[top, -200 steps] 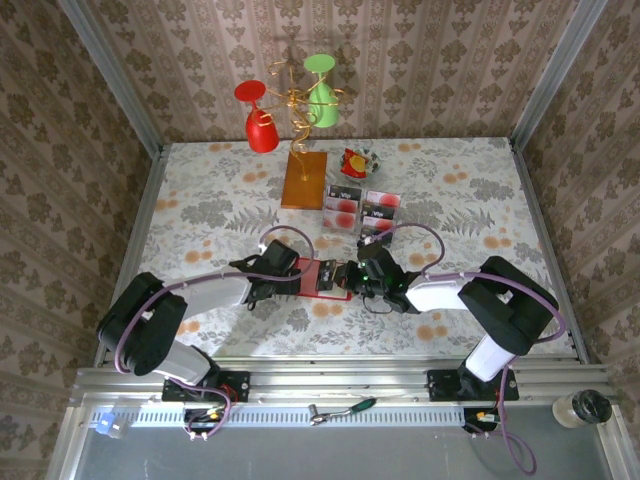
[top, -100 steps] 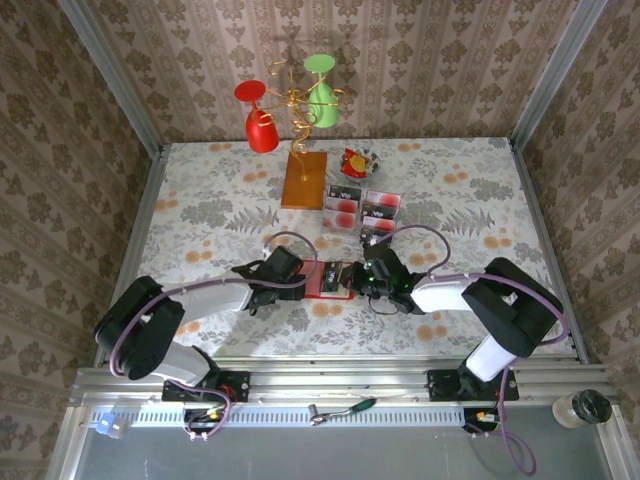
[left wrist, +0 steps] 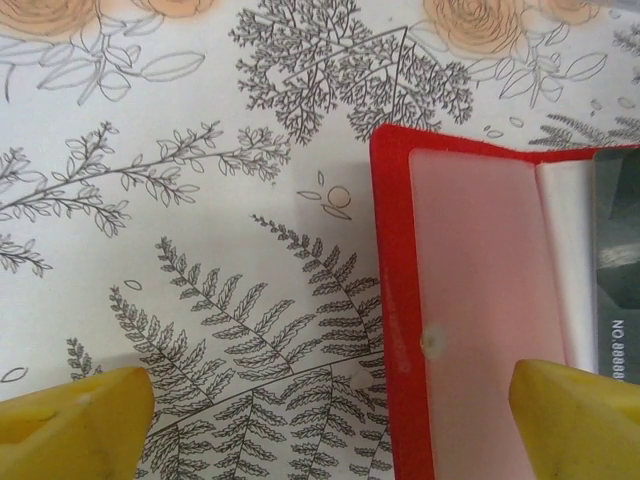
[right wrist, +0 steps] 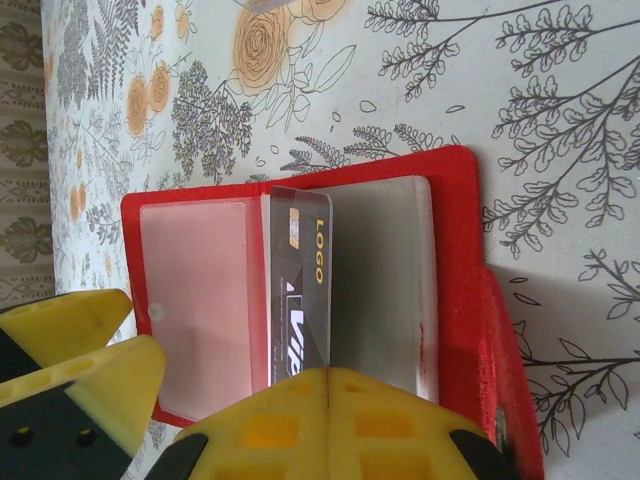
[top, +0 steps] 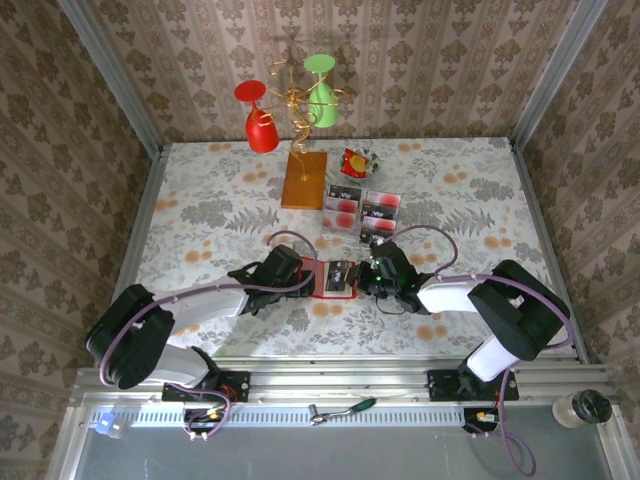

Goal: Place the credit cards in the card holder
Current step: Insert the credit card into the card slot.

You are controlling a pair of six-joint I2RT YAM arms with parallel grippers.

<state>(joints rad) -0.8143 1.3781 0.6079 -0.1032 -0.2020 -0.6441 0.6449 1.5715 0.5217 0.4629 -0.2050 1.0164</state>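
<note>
- Right end effector point(right wrist: 330, 400) is clenched on a dark credit card point(right wrist: 298, 290) with gold lettering. It holds the card face up over the open red card holder point(right wrist: 455, 250), with the card's far end at the fold between the two clear pockets.
- Left end effector point(left wrist: 330, 425) is released, its yellow fingers spread wide. One finger hangs over the holder's clear pocket and the other over the flowered surface point(left wrist: 200, 200).
- Seen from above, the card holder lies open near the front middle of the surface. The two end effectors face each other across it from either side.
- Several more credit cards point(top: 343, 205) sit in two clear stands further back. Two are side by side, with others just in front of them.
- Behind them sit a crinkled wrapper point(top: 357, 162) and a wooden slab point(top: 303, 180). The slab has a gold wire stand with a red glass point(top: 262, 128) and a green glass point(top: 322, 100) hanging from it.
</note>
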